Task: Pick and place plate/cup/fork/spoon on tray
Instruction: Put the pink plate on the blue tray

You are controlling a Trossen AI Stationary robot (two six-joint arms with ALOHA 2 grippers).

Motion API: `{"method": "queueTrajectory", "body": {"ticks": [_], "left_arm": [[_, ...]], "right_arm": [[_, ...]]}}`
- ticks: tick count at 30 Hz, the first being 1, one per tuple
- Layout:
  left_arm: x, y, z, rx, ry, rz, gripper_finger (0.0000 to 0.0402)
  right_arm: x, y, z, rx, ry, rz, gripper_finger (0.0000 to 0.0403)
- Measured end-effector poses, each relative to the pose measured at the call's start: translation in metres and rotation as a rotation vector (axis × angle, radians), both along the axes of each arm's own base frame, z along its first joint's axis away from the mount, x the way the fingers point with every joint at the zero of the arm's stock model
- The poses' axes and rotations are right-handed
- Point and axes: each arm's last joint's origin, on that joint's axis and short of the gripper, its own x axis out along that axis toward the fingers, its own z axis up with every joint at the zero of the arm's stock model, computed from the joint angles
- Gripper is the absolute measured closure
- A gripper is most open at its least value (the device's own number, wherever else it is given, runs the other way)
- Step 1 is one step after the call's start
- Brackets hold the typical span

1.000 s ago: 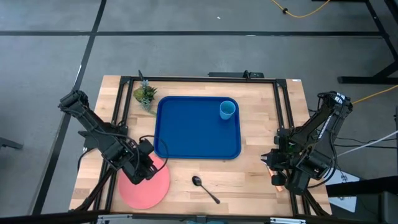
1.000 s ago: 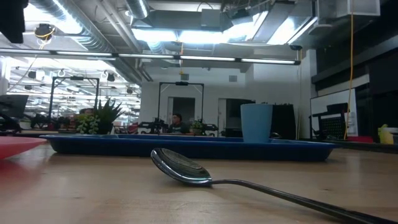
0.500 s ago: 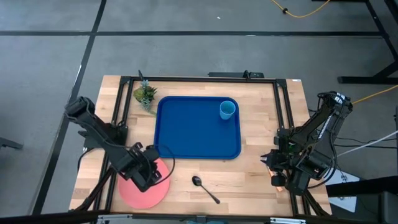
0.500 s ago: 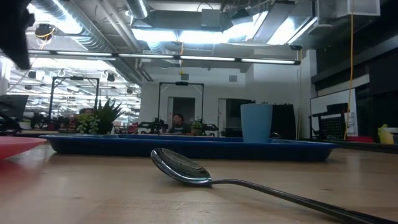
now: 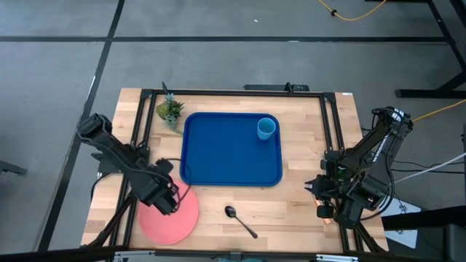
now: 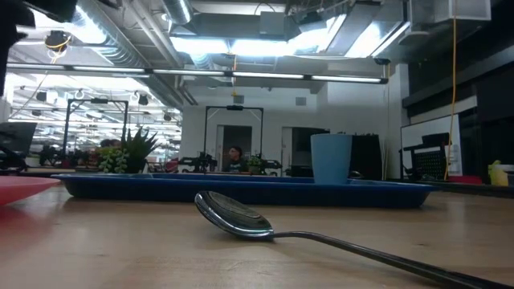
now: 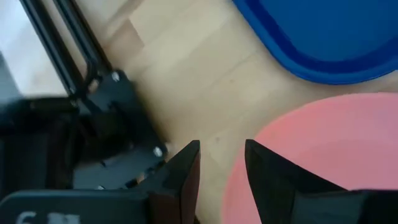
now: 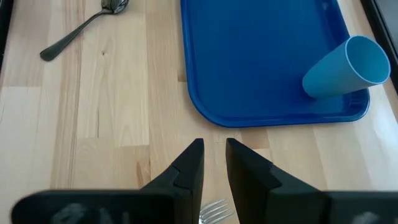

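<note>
The flat salmon-pink plate (image 5: 169, 217) was partly covered by the left gripper (image 5: 169, 204); the silver-tined fork's (image 8: 213, 211) tips and part of its orange handle were seen.

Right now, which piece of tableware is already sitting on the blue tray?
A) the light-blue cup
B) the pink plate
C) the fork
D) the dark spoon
A: the cup stands in a far corner of the tray, while the plate and spoon lie on the bare wood in front of it, and the fork shows by the right gripper, off the tray.
</note>
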Motion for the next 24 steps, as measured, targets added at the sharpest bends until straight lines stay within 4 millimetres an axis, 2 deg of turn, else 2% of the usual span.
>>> {"method": "queueTrajectory", "body": {"ticks": [5, 9, 12, 15, 24], "left_arm": [[-0.020, 0.007, 0.001, -0.039, -0.095, 0.119, 0.0282], [-0.034, 0.005, -0.022, -0.169, -0.119, 0.203, 0.0282], [-0.037, -0.003, -0.044, -0.298, -0.140, 0.170, 0.0282], [-0.039, -0.007, -0.057, -0.356, -0.159, 0.151, 0.0282], [-0.045, -0.004, -0.059, -0.337, -0.096, 0.186, 0.0282]], "right_arm": [[0.000, 0.000, 0.000, 0.000, 0.000, 0.000, 0.0330], [0.000, 0.000, 0.000, 0.000, -0.001, 0.000, 0.0330], [0.000, 0.000, 0.000, 0.000, -0.001, 0.000, 0.0330], [0.000, 0.000, 0.000, 0.000, -0.001, -0.001, 0.0330], [0.000, 0.000, 0.000, 0.000, -0.001, -0.001, 0.0330]]}}
